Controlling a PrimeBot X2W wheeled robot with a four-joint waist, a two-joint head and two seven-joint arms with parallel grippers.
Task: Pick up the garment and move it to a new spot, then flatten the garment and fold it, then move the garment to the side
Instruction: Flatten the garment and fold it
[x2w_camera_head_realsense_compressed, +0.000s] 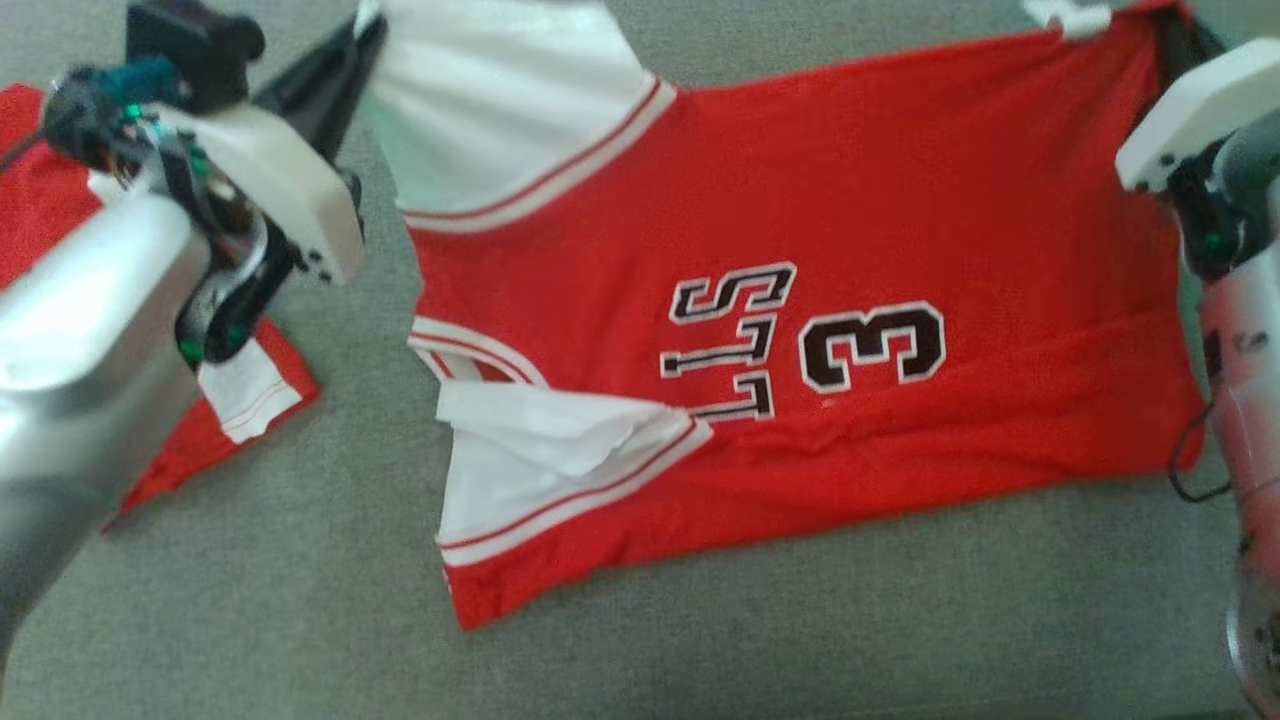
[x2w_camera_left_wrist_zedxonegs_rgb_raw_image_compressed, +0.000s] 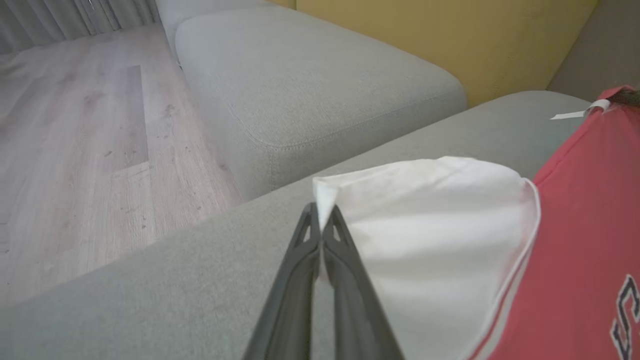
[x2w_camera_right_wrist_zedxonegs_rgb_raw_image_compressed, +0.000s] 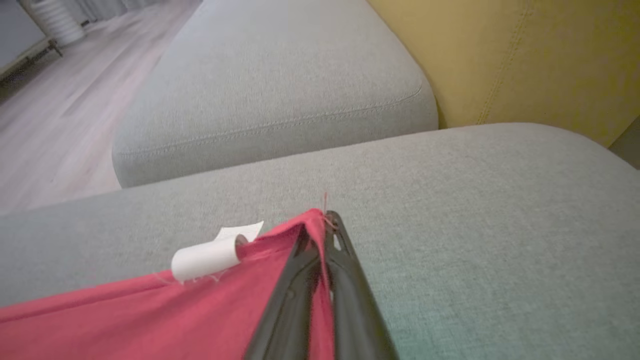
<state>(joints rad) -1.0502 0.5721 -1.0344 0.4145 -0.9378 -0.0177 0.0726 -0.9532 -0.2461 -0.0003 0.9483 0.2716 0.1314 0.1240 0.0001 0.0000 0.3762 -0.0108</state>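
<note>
The garment (x2w_camera_head_realsense_compressed: 800, 250) is a red jersey with white sleeves and black lettering, spread sideways across the grey couch seat (x2w_camera_head_realsense_compressed: 330, 600). My left gripper (x2w_camera_left_wrist_zedxonegs_rgb_raw_image_compressed: 322, 215) is shut on the tip of the far white sleeve (x2w_camera_left_wrist_zedxonegs_rgb_raw_image_compressed: 425, 225), at the top left of the head view (x2w_camera_head_realsense_compressed: 365, 30). My right gripper (x2w_camera_right_wrist_zedxonegs_rgb_raw_image_compressed: 324, 220) is shut on the far red hem corner (x2w_camera_right_wrist_zedxonegs_rgb_raw_image_compressed: 280, 260), beside a curled white tag (x2w_camera_right_wrist_zedxonegs_rgb_raw_image_compressed: 207, 257); in the head view that corner sits at the top right (x2w_camera_head_realsense_compressed: 1165, 25). The near white sleeve (x2w_camera_head_realsense_compressed: 540, 470) lies crumpled.
A second red and white garment (x2w_camera_head_realsense_compressed: 240, 410) lies on the seat at the left, partly under my left arm. Beyond the seat stand another grey cushion (x2w_camera_right_wrist_zedxonegs_rgb_raw_image_compressed: 280, 90), a yellow backrest (x2w_camera_right_wrist_zedxonegs_rgb_raw_image_compressed: 525, 60) and wooden floor (x2w_camera_left_wrist_zedxonegs_rgb_raw_image_compressed: 75, 150).
</note>
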